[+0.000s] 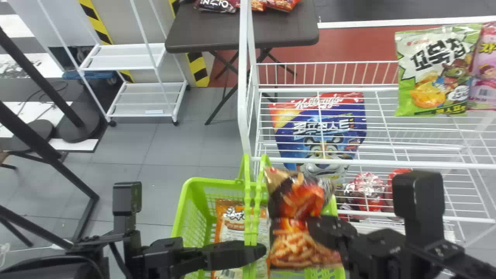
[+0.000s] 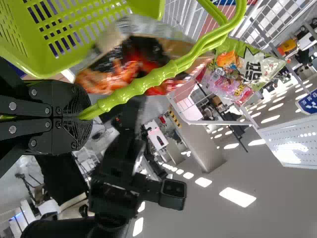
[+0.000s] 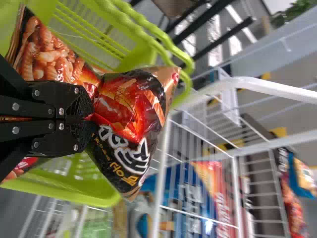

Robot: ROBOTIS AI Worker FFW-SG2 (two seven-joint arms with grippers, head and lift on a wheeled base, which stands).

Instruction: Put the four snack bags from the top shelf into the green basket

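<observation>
In the head view my left gripper (image 1: pixel 252 254) is at the basket's upright handles; the left wrist view has my left gripper (image 2: pixel 85 117) closed on the handle (image 2: pixel 148 82) of the green basket (image 1: pixel 190 217). My right gripper (image 1: pixel 317 228) is over the basket's right part, pinching a black-and-red snack bag (image 1: pixel 290 209) around its middle. In the right wrist view my right gripper (image 3: pixel 88 118) is shut on that bag (image 3: pixel 131 111), which bulges on both sides of the pinch. An orange-and-white bag (image 1: pixel 228 224) lies inside the basket. On the top shelf are a green bag (image 1: pixel 434 73) and a pink bag (image 1: pixel 484 69).
The white wire rack (image 1: pixel 387 166) stands beyond and right of the basket, with a blue bag (image 1: pixel 321 131) and red packs (image 1: pixel 368 190) lower down. A dark table (image 1: pixel 279 35) with snack bags stands behind. A white cart (image 1: pixel 131 64) is at the back left.
</observation>
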